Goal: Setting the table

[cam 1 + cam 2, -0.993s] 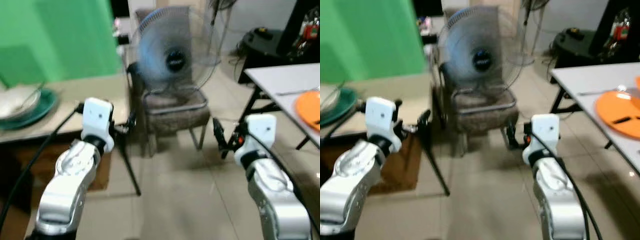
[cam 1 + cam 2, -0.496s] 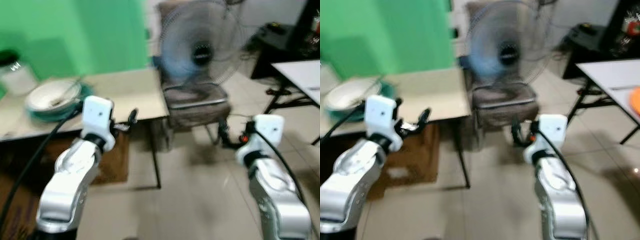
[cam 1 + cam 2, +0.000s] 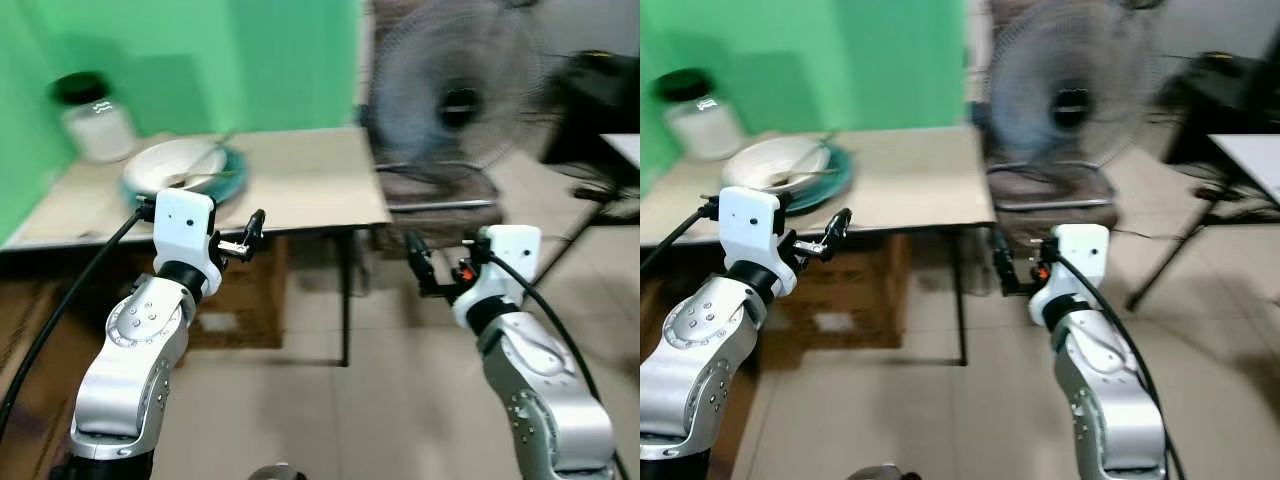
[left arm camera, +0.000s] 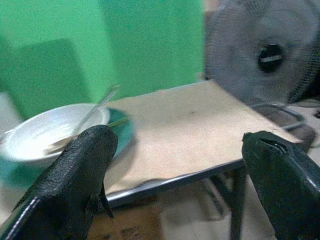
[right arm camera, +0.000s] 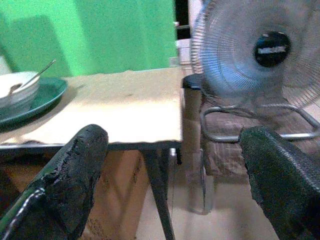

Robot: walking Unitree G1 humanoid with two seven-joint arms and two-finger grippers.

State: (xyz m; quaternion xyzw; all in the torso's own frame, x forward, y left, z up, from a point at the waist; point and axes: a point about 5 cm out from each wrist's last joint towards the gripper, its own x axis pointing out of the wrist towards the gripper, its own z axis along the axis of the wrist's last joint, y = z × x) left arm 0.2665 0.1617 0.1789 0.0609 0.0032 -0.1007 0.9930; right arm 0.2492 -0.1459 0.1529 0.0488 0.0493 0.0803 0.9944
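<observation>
A white bowl (image 3: pixel 178 164) with a spoon in it sits on a teal plate (image 3: pixel 224 180) at the back left of a beige table (image 3: pixel 300 185). A glass jar (image 3: pixel 95 118) with a dark lid stands behind them by the green wall. My left gripper (image 3: pixel 250 232) is open with nothing held, raised in front of the table's near edge. My right gripper (image 3: pixel 418 265) is open with nothing held too, off the table's right corner. The bowl (image 4: pixel 47 135) and the plate (image 5: pixel 37 97) lie beyond the wrist fingers.
A standing fan (image 3: pixel 460 100) rests on a chair (image 3: pixel 430 190) right of the table. A cardboard box (image 3: pixel 235 300) sits under the table. The corner of a white table (image 3: pixel 1250 155) is at the far right. Tiled floor spreads in front.
The whole view has swung left: the bowl table has come toward the centre, the fan has slid right, and the orange plate on the white table has left the picture. Both grippers stay open.
</observation>
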